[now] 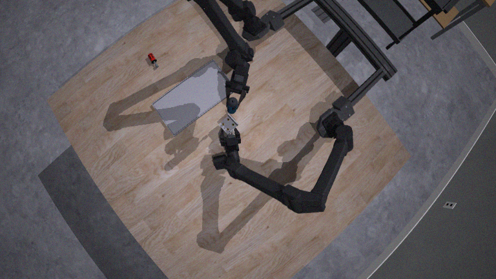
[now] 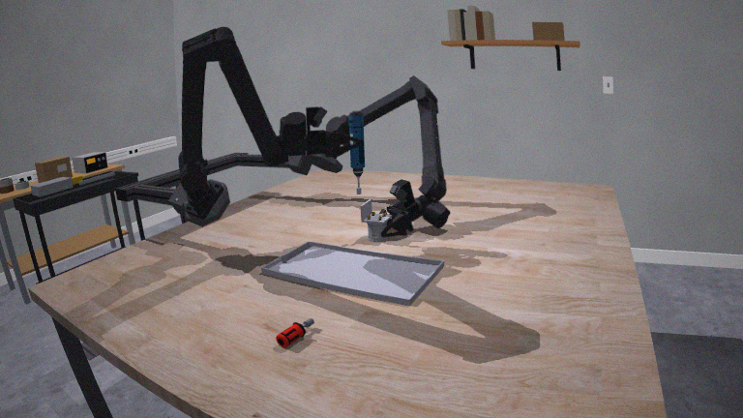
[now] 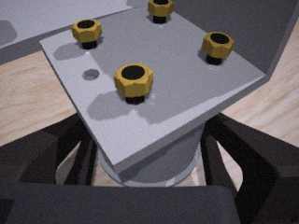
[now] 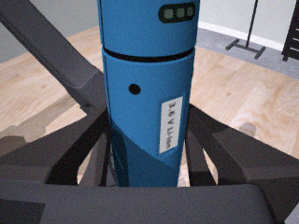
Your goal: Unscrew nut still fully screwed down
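Note:
The joint module (image 2: pixel 376 228) (image 3: pixel 154 163) stands upright on the table. Its grey bracket (image 3: pixel 177 93) lies on top. Several yellow nuts sit on studs through the bracket, such as the near nut (image 3: pixel 134 80) and the right nut (image 3: pixel 218 44). I cannot tell which nut sits lowest. My left gripper (image 1: pixel 229 135) (image 2: pixel 387 223) (image 3: pixel 149 113) is shut on the module's round body, low at the table. My right gripper (image 1: pixel 232 101) (image 2: pixel 345 146) (image 4: pixel 148 112) is shut on the blue nut driver (image 1: pixel 232 108) (image 2: pixel 356 136) (image 4: pixel 147 70). The driver hangs upright, its tip (image 2: pixel 358 190) clear above the bracket and off to one side.
A flat grey tray (image 1: pixel 183 82) (image 2: pixel 336 287) lies beside the module. A small red-handled screwdriver (image 1: pixel 152 57) (image 2: pixel 290 334) lies far off near the table's edge. A dark frame (image 1: pixel 351 27) carries both arm bases at the back.

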Robot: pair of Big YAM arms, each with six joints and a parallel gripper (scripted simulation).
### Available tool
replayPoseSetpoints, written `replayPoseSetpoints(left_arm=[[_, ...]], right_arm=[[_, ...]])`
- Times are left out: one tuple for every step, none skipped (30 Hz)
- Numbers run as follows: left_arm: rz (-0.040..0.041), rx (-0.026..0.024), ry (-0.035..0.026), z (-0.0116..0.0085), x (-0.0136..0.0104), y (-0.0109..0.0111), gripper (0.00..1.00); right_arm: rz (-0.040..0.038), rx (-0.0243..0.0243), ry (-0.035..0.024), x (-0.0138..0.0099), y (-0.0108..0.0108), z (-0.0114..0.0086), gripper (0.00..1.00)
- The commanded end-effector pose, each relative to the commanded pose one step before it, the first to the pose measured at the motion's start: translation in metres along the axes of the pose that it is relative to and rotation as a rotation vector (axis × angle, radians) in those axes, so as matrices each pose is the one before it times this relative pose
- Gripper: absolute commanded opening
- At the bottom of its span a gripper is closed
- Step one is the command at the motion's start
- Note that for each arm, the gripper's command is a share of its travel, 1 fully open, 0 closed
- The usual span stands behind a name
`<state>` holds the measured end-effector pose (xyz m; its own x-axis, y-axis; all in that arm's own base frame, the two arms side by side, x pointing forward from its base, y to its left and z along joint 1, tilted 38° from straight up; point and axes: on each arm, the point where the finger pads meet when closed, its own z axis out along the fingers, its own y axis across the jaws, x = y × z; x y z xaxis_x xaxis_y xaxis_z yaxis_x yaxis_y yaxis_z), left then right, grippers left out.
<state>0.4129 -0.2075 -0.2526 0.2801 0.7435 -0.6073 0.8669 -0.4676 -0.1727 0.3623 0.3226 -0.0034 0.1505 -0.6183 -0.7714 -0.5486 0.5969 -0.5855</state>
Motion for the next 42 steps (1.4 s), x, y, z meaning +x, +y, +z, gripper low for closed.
replayPoseSetpoints(left_arm=[[0.03173,0.01451,0.00721,0.00848,-0.01411,0.0025,0.59],[0.0,0.0,0.0,0.0,0.0,0.0,0.59],[0.0,0.0,0.0,0.0,0.0,0.0,0.59],[0.0,0.0,0.0,0.0,0.0,0.0,0.59],[0.0,0.0,0.0,0.0,0.0,0.0,0.59],[0.0,0.0,0.0,0.0,0.0,0.0,0.59],[0.0,0.0,0.0,0.0,0.0,0.0,0.59],[0.0,0.0,0.0,0.0,0.0,0.0,0.59],[0.0,0.0,0.0,0.0,0.0,0.0,0.59],[0.0,0.0,0.0,0.0,0.0,0.0,0.59],[0.0,0.0,0.0,0.0,0.0,0.0,0.59],[0.0,0.0,0.0,0.0,0.0,0.0,0.59],[0.0,0.0,0.0,0.0,0.0,0.0,0.59],[0.0,0.0,0.0,0.0,0.0,0.0,0.59],[0.0,0.0,0.0,0.0,0.0,0.0,0.59],[0.0,0.0,0.0,0.0,0.0,0.0,0.59],[0.0,0.0,0.0,0.0,0.0,0.0,0.59],[0.0,0.0,0.0,0.0,0.0,0.0,0.59],[0.0,0.0,0.0,0.0,0.0,0.0,0.59],[0.0,0.0,0.0,0.0,0.0,0.0,0.59],[0.0,0.0,0.0,0.0,0.0,0.0,0.59],[0.0,0.0,0.0,0.0,0.0,0.0,0.59],[0.0,0.0,0.0,0.0,0.0,0.0,0.59],[0.0,0.0,0.0,0.0,0.0,0.0,0.59],[0.0,0.0,0.0,0.0,0.0,0.0,0.59],[0.0,0.0,0.0,0.0,0.0,0.0,0.59],[0.0,0.0,0.0,0.0,0.0,0.0,0.59],[0.0,0.0,0.0,0.0,0.0,0.0,0.59],[0.0,0.0,0.0,0.0,0.0,0.0,0.59],[0.0,0.0,0.0,0.0,0.0,0.0,0.59],[0.0,0.0,0.0,0.0,0.0,0.0,0.59],[0.0,0.0,0.0,0.0,0.0,0.0,0.59],[0.0,0.0,0.0,0.0,0.0,0.0,0.59],[0.0,0.0,0.0,0.0,0.0,0.0,0.59],[0.0,0.0,0.0,0.0,0.0,0.0,0.59],[0.0,0.0,0.0,0.0,0.0,0.0,0.59],[0.0,0.0,0.0,0.0,0.0,0.0,0.59],[0.0,0.0,0.0,0.0,0.0,0.0,0.59],[0.0,0.0,0.0,0.0,0.0,0.0,0.59],[0.0,0.0,0.0,0.0,0.0,0.0,0.59],[0.0,0.0,0.0,0.0,0.0,0.0,0.59],[0.0,0.0,0.0,0.0,0.0,0.0,0.59]], right_arm=[[0.03296,0.02113,-0.09749,-0.03756,-0.00335,-0.00093,0.42],[0.00025,0.00034,-0.00067,-0.0003,-0.00008,-0.00095,0.42],[-0.00185,-0.00394,0.00622,0.0024,0.00068,-0.00398,0.42],[-0.0012,-0.00214,0.00433,0.0016,0.00036,-0.00302,0.42],[0.00003,0.00025,0.00023,0.00001,-0.00007,-0.00125,0.42],[0.00288,0.00494,-0.00992,-0.00378,-0.00089,0.00409,0.42],[0.00471,0.00909,-0.01571,-0.00613,-0.00165,0.0067,0.42],[0.00094,0.00181,-0.00316,-0.00122,-0.00032,0.00135,0.42],[0.0,0.0,0.0,0.0,0.0,0.0,0.42],[0.0,0.0,0.0,0.0,0.0,0.0,0.42],[-0.00161,-0.00309,0.00551,0.0021,0.00053,-0.00276,0.42],[-0.00165,-0.00313,0.00561,0.00214,0.00054,-0.00281,0.42],[-0.00181,-0.0043,0.00638,0.00246,0.00063,-0.00328,0.42],[-0.00111,-0.0024,0.00359,0.0014,0.00041,-0.00201,0.42],[-0.0016,-0.00326,0.00528,0.00205,0.00056,-0.00272,0.42],[-0.00048,-0.00076,0.0018,0.00066,0.00012,-0.00113,0.42],[0.0015,0.00406,-0.00505,-0.00205,-0.0006,0.00196,0.42],[0.00213,0.00373,-0.00713,-0.00274,-0.00066,0.00257,0.42],[0.00078,0.00107,-0.00276,-0.00103,-0.00019,0.00067,0.42],[-0.00123,-0.00239,0.0041,0.00156,0.0004,-0.00218,0.42],[-0.00167,-0.00309,0.0056,0.00212,0.00052,-0.0028,0.42],[-0.00148,-0.00378,0.00535,0.00209,0.00052,-0.00285,0.42],[0.00256,0.00607,-0.00863,-0.00343,-0.00094,0.0039,0.42],[0.0025,0.00466,-0.00826,-0.00319,-0.00081,0.00352,0.42],[0.00063,0.00081,-0.00233,-0.00085,-0.00014,0.0009,0.42],[0.0,0.0,0.0,0.0,0.0,0.0,0.42],[0.0,0.0,0.0,0.0,0.0,0.0,0.42],[0.00048,-0.00017,-0.00026,-0.00021,0.00008,-0.00026,0.42],[0.00047,-0.00013,-0.0002,-0.0002,0.00007,-0.00028,0.42],[0.00048,-0.00012,-0.00021,-0.0002,0.00007,-0.00027,0.42],[0.00048,-0.00024,-0.00029,-0.00022,0.00009,-0.00027,0.42],[0.00048,-0.00026,-0.0003,-0.00022,0.00009,-0.00027,0.42],[0.00048,-0.00012,-0.00023,-0.00021,0.00007,-0.00026,0.42],[0.00048,-0.00034,-0.00039,-0.00024,0.0001,-0.00026,0.42],[0.00048,-0.00031,-0.00037,-0.00023,0.0001,-0.00026,0.42],[0.00048,-0.0001,-0.00025,-0.00022,0.00006,-0.00025,0.42],[0.00049,-0.00028,-0.00038,-0.00024,0.0001,-0.00025,0.42],[0.00049,-0.00031,-0.0004,-0.00024,0.0001,-0.00025,0.42],[0.00049,-0.00013,-0.00029,-0.00023,0.00007,-0.00024,0.42],[0.00001,-0.00017,-0.00015,-0.00003,0.00003,0.00001,0.42],[0.00001,-0.00008,-0.00008,-0.00002,0.00001,0.00001,0.42],[0.00001,0.00001,-0.00002,-0.00001,0.0,0.00001,0.42]])
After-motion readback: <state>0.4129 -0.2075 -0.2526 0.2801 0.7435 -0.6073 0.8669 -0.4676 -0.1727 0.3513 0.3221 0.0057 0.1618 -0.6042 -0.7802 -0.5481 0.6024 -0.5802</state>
